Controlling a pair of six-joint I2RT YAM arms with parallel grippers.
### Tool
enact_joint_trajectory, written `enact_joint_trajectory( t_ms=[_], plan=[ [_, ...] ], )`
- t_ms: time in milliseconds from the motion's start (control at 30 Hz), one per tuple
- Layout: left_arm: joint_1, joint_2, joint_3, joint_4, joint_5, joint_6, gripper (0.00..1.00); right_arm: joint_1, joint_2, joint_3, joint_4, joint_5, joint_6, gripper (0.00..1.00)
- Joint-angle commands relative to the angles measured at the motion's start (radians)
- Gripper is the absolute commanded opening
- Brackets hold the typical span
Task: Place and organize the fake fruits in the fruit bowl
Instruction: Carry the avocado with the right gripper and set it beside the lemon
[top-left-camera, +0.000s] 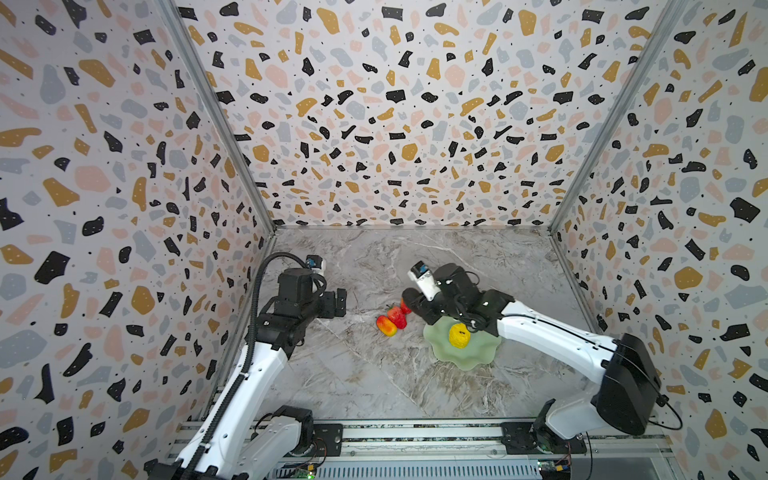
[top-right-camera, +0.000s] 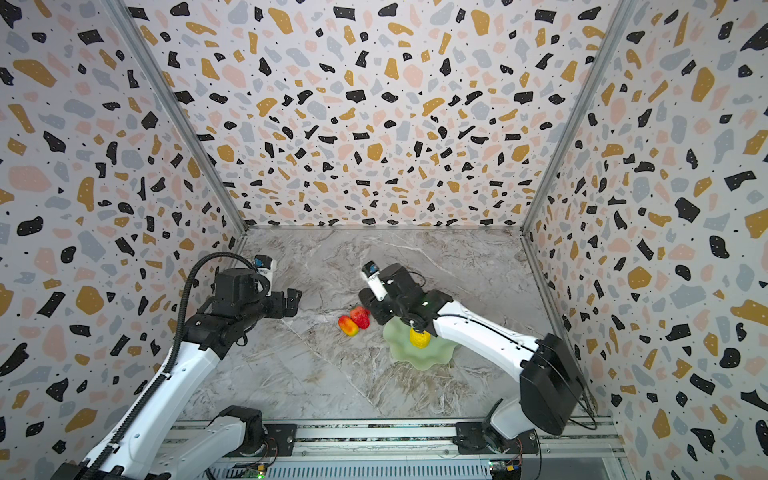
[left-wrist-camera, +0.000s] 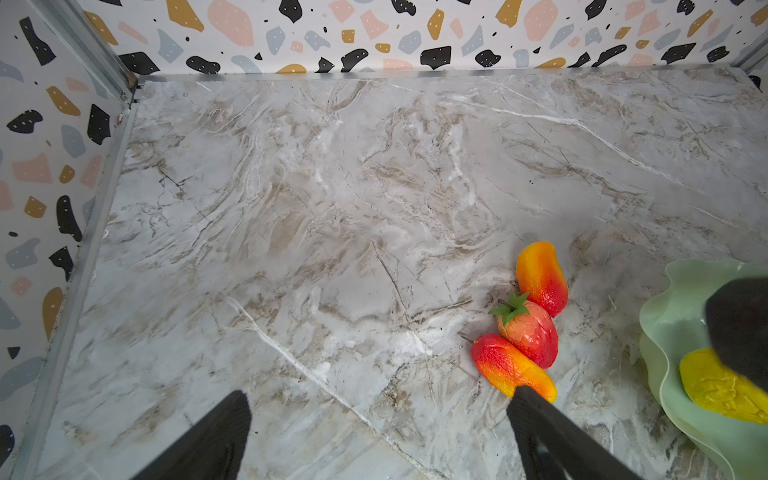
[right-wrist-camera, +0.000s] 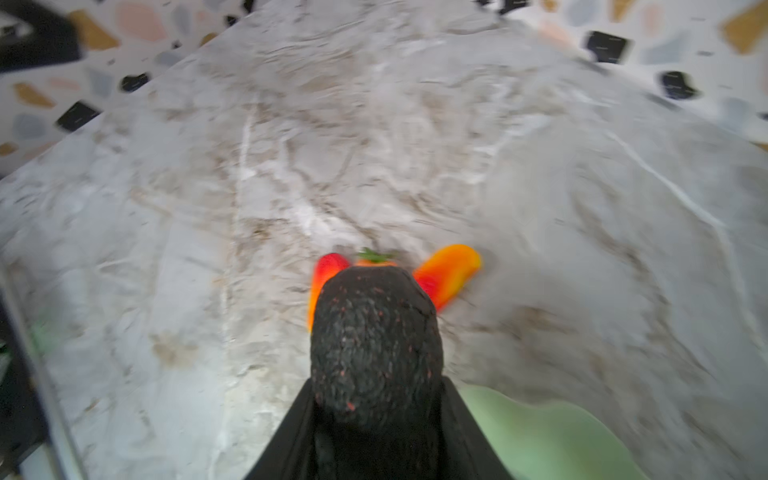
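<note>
Fruit bowl (top-left-camera: 478, 358): pale green dish with a wavy rim, flat on the marble table (top-left-camera: 374, 374). All positions below are taken from it.

Yellow bumpy fruit (top-left-camera: 459, 336): inside the bowl, about at its centre, resting on the dish floor.

Right gripper (right-wrist-camera: 378, 384): clamped on the dark oval fruit (right-wrist-camera: 374, 324). A finger sits on either side of the fruit's rear half, and most of the fruit sticks out past the fingertips. It is held in the air over the bowl's rim, on the side facing the loose fruits. The right wrist view shows green dish under the fingers and the loose fruits under the fruit's far end. That view is blurred.

Three fruits lie in a short row on the table, just outside the bowl's rim:
- near red-orange fruit (left-wrist-camera: 540, 278), partly hidden behind the right gripper in both top views
- strawberry (left-wrist-camera: 530, 332) in the middle, apparently touching both neighbours, green leaves pointing away from the bowl
- far red-orange fruit (left-wrist-camera: 511, 370), outermost from the bowl

Left gripper (left-wrist-camera: 380, 392): jaws spread wide. It hangs above the table beyond the fruit row, well apart from the bowl. In the left wrist view one fingertip overlaps the end of the far red-orange fruit. Both top views show the gripper standing off from that fruit.
</note>
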Motion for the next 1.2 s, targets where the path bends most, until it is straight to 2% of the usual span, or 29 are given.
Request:
enact_joint_trajectory(
  t_ms=[0, 133, 233, 633, 700, 900, 1167],
  plan=[
    [-0.007, -0.006, -0.008, 0.019, 0.019, 0.008, 1.0, -0.091, -0.081, -0.09, -0.096, 0.112, 0.091, 0.14],
    [-0.007, -0.003, -0.007, 0.021, 0.019, 0.006, 1.0, -0.197, -0.162, -0.182, -0.131, 0.152, 0.142, 0.14],
    [-0.008, 0.001, -0.003, 0.021, 0.023, 0.005, 0.99, -0.236, -0.184, -0.232, -0.135, 0.148, 0.159, 0.14],
    [-0.013, 0.01, 0.017, 0.01, 0.025, 0.004, 0.99, -0.265, -0.156, -0.38, -0.065, 0.122, 0.207, 0.15],
    [-0.013, 0.01, 0.017, 0.011, 0.025, 0.005, 1.0, -0.267, -0.148, -0.384, -0.055, 0.117, 0.206, 0.19],
    [-0.014, 0.007, 0.014, 0.01, 0.023, 0.004, 0.99, -0.27, -0.133, -0.391, -0.037, 0.098, 0.203, 0.37],
    [-0.014, 0.001, 0.006, 0.009, 0.019, 0.006, 1.0, -0.27, -0.131, -0.37, -0.045, 0.103, 0.195, 0.51]
  ],
)
